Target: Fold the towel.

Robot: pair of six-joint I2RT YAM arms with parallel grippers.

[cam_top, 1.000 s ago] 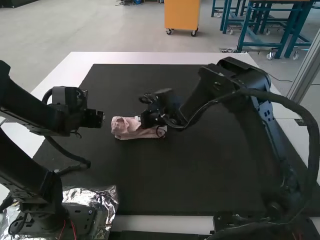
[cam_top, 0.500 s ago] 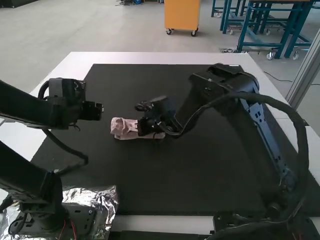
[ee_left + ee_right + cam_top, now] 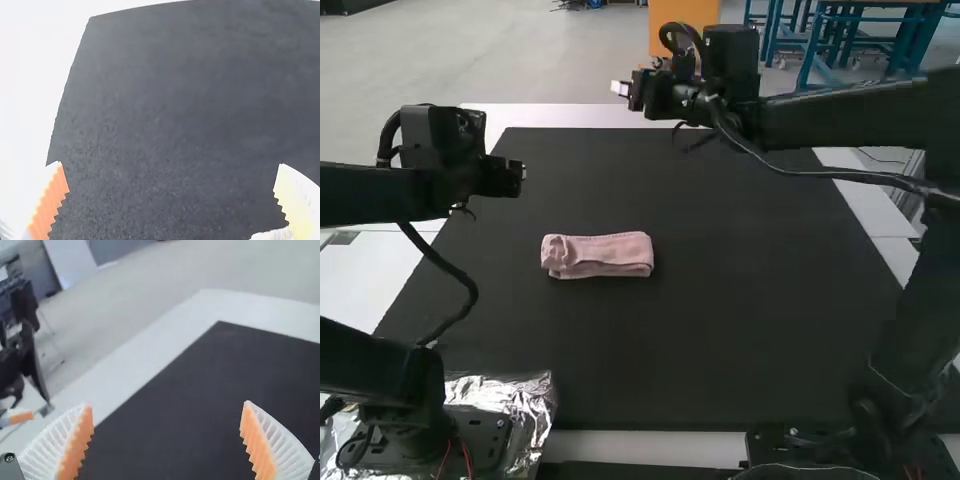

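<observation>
Two grippers and no towel in either, so here's where I'm at. High view: the towel [image 3: 598,255] is on the black mat [image 3: 720,330], folded into a narrow, compact bundle. Its long axis runs crosswise, from my left arm's side to my right's, pretty much level with the mat's far edge. The end toward my left looks looser and kinda rounded, the other end squarer. My left gripper [image 3: 523,172] is off to that looser side, and my right gripper [image 3: 620,88] is up beyond the towel, well apart from it. I'd call the folding basically finished, so the next move is just parking both arms, maybe a light pat on the loose end if I'm picky. Left wrist view: fingers [image 3: 51,197] spread wide over the mat, not gripping anything; can't tell what the pale bit beside one is. Right wrist view: ribbed fingers [image 3: 257,445] wide apart too, nothing between them.
</observation>
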